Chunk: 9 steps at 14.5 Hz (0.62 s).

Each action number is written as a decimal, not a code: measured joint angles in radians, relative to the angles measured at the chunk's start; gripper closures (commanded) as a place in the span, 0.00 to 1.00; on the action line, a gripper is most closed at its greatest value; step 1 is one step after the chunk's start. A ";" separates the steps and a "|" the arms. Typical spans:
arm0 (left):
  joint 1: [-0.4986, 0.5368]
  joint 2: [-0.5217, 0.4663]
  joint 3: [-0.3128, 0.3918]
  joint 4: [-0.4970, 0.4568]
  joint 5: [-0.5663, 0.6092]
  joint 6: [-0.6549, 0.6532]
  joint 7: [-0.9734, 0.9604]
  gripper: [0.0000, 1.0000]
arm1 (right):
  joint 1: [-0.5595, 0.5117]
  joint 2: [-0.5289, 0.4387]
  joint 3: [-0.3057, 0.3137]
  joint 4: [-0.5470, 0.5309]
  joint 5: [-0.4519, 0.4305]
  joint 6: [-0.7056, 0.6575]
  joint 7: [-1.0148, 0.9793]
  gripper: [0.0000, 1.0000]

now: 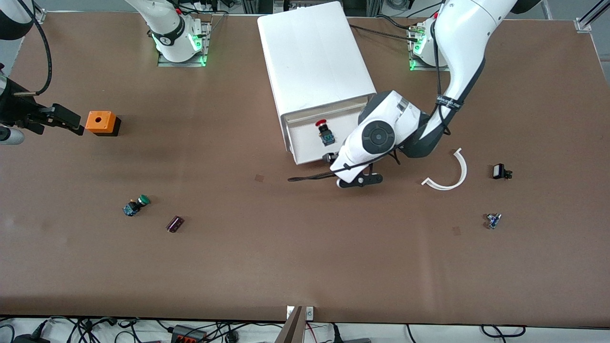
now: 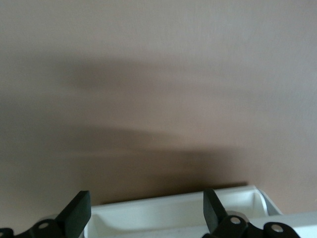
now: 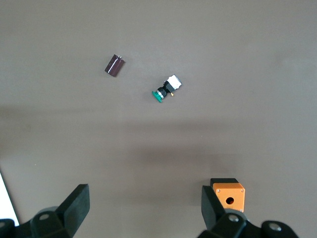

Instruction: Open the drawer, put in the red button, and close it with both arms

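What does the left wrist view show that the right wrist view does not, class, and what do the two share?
Only the left wrist view shows the open drawer, its white tray rim between the left pincer fingers. Only the right wrist view shows the orange box, the green-capped button and a small dark cylinder, with the right pincer over them. Both share the brown table and open black fingers.

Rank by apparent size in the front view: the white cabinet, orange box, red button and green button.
1. White cabinet
2. Orange box
3. Red button and green button: these look alike in size, so no ranking between them.
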 measured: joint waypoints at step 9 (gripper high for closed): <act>-0.001 0.000 -0.117 -0.019 0.000 -0.148 -0.089 0.00 | 0.000 0.000 0.000 -0.003 0.000 -0.002 0.000 0.00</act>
